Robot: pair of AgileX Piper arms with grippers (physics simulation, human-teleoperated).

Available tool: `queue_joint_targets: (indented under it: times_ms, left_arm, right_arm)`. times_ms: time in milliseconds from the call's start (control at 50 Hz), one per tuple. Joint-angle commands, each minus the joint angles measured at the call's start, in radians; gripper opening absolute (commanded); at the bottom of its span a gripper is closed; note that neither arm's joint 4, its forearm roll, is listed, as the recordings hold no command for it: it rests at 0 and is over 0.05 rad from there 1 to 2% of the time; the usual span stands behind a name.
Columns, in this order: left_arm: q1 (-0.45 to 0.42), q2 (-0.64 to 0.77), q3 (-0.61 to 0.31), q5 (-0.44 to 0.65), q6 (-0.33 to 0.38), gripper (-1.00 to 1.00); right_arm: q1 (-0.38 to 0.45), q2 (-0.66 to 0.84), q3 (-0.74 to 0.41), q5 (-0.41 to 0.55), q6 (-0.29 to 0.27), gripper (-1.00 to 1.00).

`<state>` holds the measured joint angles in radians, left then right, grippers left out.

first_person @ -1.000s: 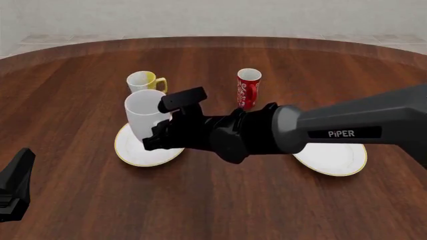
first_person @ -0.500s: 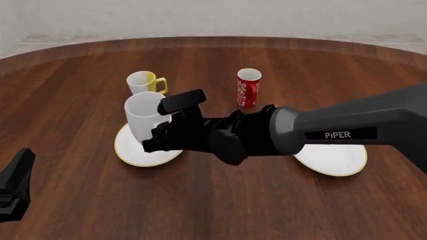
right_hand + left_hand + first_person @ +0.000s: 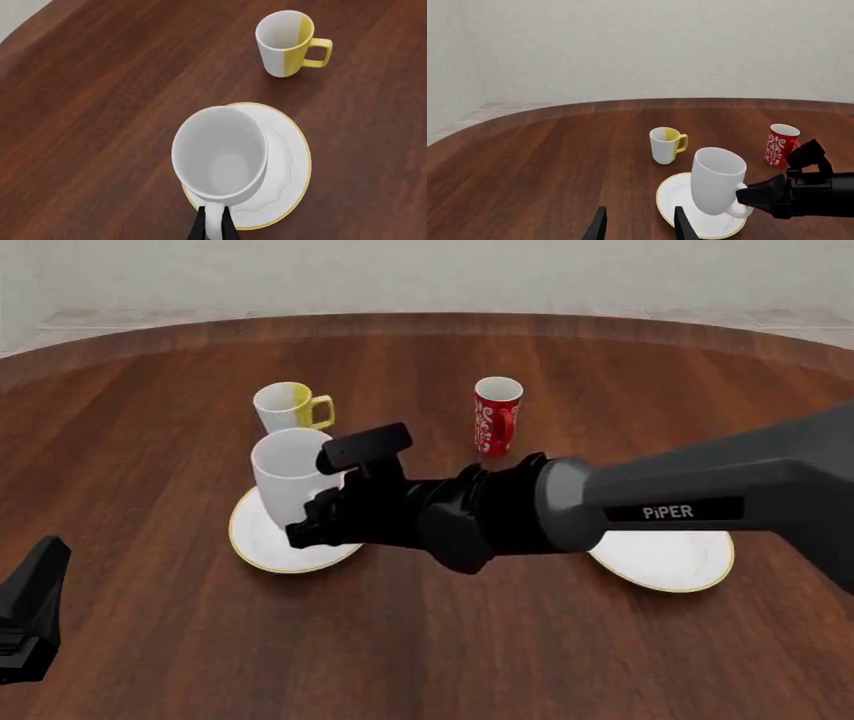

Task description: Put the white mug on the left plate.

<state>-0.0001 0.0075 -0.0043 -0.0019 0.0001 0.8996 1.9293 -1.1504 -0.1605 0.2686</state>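
The white mug point(image 3: 284, 472) hangs slightly tilted over the left plate point(image 3: 260, 545), and I cannot tell whether its base touches the plate. My right gripper point(image 3: 307, 523) is shut on the mug's handle, reaching in from the right. In the right wrist view the mug point(image 3: 220, 152) stands over the plate point(image 3: 290, 165), with the gripper point(image 3: 212, 229) pinching the handle. In the left wrist view the mug point(image 3: 715, 180) is over the plate point(image 3: 675, 200). My left gripper point(image 3: 640, 229) is open and empty, low at the front left, well short of the plate.
A white-and-yellow mug point(image 3: 287, 405) stands just behind the left plate. A red cup with white lettering point(image 3: 498, 416) stands further right at the back. The second plate point(image 3: 674, 560) lies to the right, partly under my right arm.
My right gripper has lowered the white mug slightly toward the left plate. The left arm has not moved.
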Motion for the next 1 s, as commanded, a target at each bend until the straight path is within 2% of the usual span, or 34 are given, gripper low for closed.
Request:
queue_joint_targets:
  times_ms: [20,1000]
  left_arm:
    - [0.000,0.000,0.000,0.000,0.000,1.00]
    - [0.000,0.000,0.000,0.000,0.000,1.00]
  right_arm:
    - [0.002,0.003,-0.007,0.000,0.006,-1.00]
    - [0.013,0.032,-0.015,-0.009,0.020,-1.00]
